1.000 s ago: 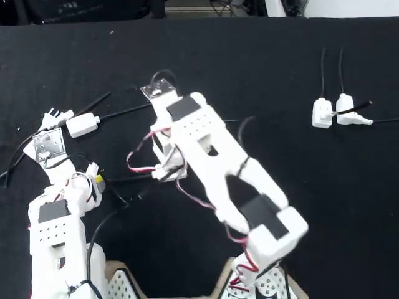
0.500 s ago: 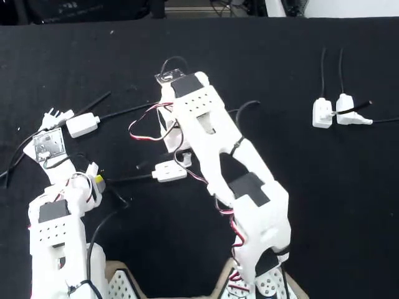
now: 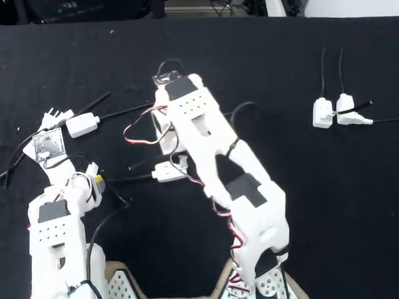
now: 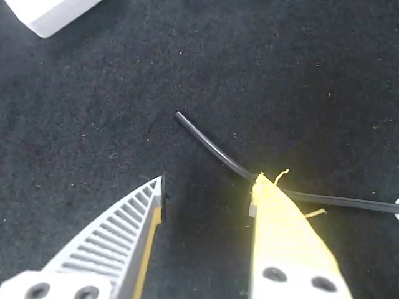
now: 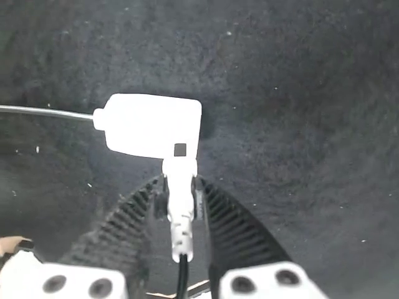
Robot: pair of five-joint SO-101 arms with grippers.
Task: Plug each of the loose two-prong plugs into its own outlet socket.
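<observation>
The right tool point(image 5: 181, 184) pinches a plug point(image 5: 181, 208) seemingly seated in the middle socket point(image 5: 153, 126); a pair point(image 3: 333, 112) right of it is joined, a loose plug point(image 3: 53, 116) lies left of it, and the left tool point(image 4: 209, 179) is spread.

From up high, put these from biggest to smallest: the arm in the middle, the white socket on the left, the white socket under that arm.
Largest: the right arm.
The left socket and the middle socket look about alike.
</observation>
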